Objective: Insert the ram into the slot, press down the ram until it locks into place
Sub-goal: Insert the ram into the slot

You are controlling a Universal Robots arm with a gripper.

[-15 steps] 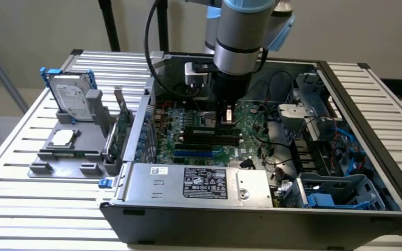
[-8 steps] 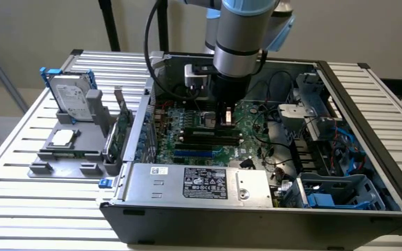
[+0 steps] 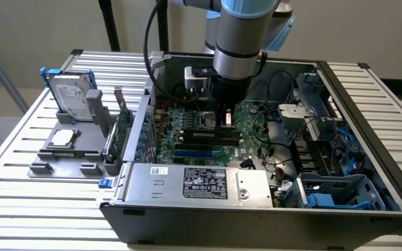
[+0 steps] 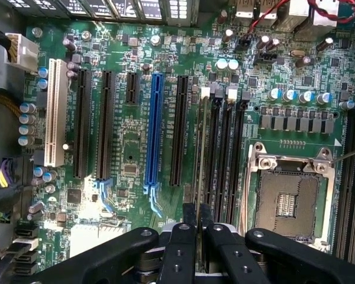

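My gripper (image 4: 198,218) hangs low over the motherboard inside the open computer case (image 3: 368,104). Its two black fingers (image 4: 189,214) are shut on the ram (image 4: 199,148). I see the ram edge-on as a thin green strip running away from the fingertips. It lies along the outermost of several parallel black memory slots (image 4: 225,148), on the side toward the long black card slots; I cannot tell how deep it sits. White latches (image 4: 205,92) mark the slots' far ends. In the exterior view the gripper (image 3: 227,121) stands upright just above the memory slots (image 3: 208,137).
The square metal CPU socket (image 4: 287,195) lies beside the memory slots, and a blue slot (image 4: 155,130) and black card slots (image 4: 179,130) on the other side. A power supply (image 3: 194,183) fills the case front. Outside, a grey fixture holds a hard drive (image 3: 71,99) and an upright green card (image 3: 123,130).
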